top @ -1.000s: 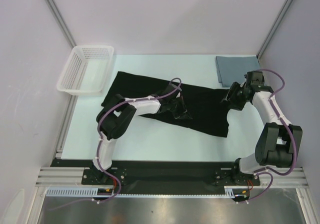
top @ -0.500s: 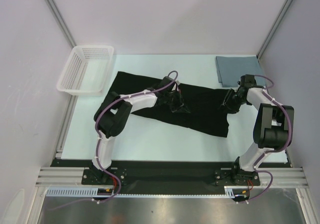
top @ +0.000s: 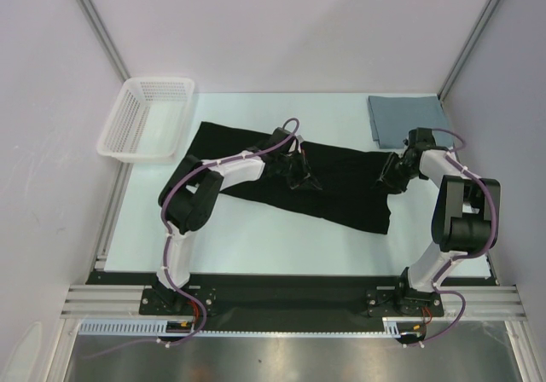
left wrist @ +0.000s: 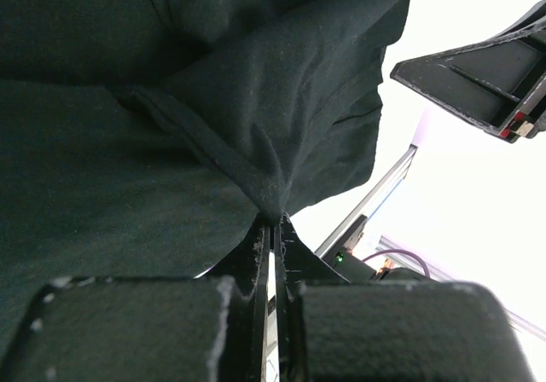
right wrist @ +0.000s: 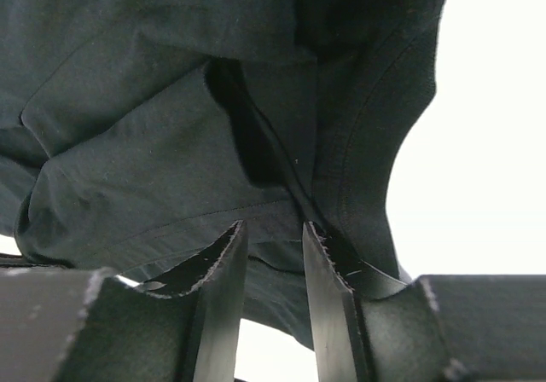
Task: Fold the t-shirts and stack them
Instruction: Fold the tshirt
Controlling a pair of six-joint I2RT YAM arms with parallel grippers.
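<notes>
At L gripper (left wrist: 271,222) tips, black shirt (left wrist: 119,152) pinched.

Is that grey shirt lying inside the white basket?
No. The grey-blue shirt lies folded at the far right, well apart from the white basket at the far left.

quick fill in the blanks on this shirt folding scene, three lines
The fingers pinching the black t-shirt mid-cloth are the ____ ones.
The folded grey-blue t-shirt lies at the far ____ corner of the table.
The mesh basket is coloured ____.
Missing: left; right; white.
</notes>
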